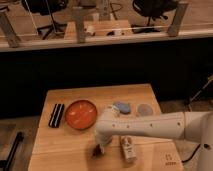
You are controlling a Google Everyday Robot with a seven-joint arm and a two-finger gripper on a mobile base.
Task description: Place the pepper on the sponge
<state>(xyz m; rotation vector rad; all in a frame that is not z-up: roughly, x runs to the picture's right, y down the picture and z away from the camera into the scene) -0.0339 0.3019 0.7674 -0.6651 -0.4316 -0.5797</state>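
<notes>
The light-blue sponge (121,107) lies flat on the wooden table (65,145), right of the orange plate (81,114). My arm reaches in from the right and bends down over the table's front middle. The gripper (97,149) points down at the tabletop, in front of the plate and left of a lying bottle. A small dark shape sits at the gripper's tip. I cannot tell whether it is the pepper or part of the gripper. No pepper shows anywhere else on the table.
A pale labelled bottle (128,149) lies near the front edge, just right of the gripper. A translucent round cup (144,109) stands right of the sponge. A black flat object (56,115) lies left of the plate. A dark drop lies behind the table.
</notes>
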